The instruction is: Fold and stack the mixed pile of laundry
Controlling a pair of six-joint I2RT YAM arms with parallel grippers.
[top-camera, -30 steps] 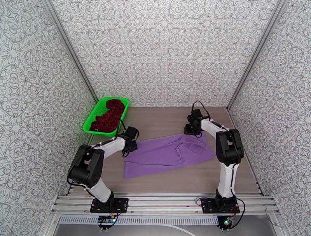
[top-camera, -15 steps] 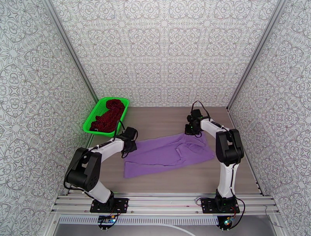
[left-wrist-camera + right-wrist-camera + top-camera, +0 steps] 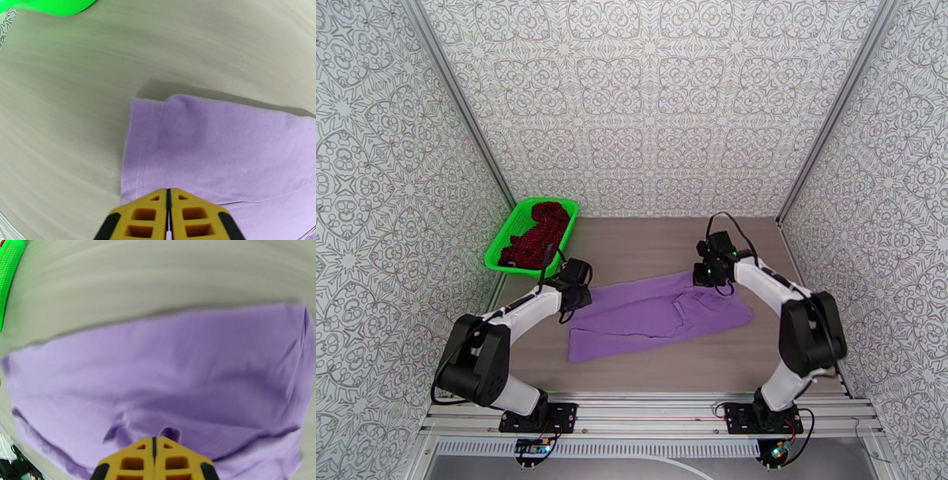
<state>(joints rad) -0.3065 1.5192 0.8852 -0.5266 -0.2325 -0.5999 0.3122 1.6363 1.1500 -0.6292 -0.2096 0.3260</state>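
The lavender T-shirt (image 3: 656, 316) lies spread across the middle of the table. My left gripper (image 3: 581, 298) sits at its left end. In the left wrist view its yellow jaws (image 3: 168, 190) are shut above the shirt, in from its hemmed edge (image 3: 221, 150), whose corner lifts slightly off the table. My right gripper (image 3: 709, 276) is over the right part of the shirt. There the right wrist view shows jaws (image 3: 155, 438) shut above puckered purple cloth (image 3: 177, 370). The dark red speckled garment (image 3: 537, 233) lies bunched in the green basket (image 3: 499, 251).
The green mesh basket stands at the far left corner, close behind my left gripper; its rim shows in the left wrist view (image 3: 51, 6) and the right wrist view (image 3: 10, 263). Patterned walls enclose three sides. Bare wood table (image 3: 648, 245) lies behind the shirt.
My right gripper has moved in from the shirt's far edge and drifted slightly right, its elbow swinging out to the right. The left arm's elbow shifted left; its gripper stayed shut.
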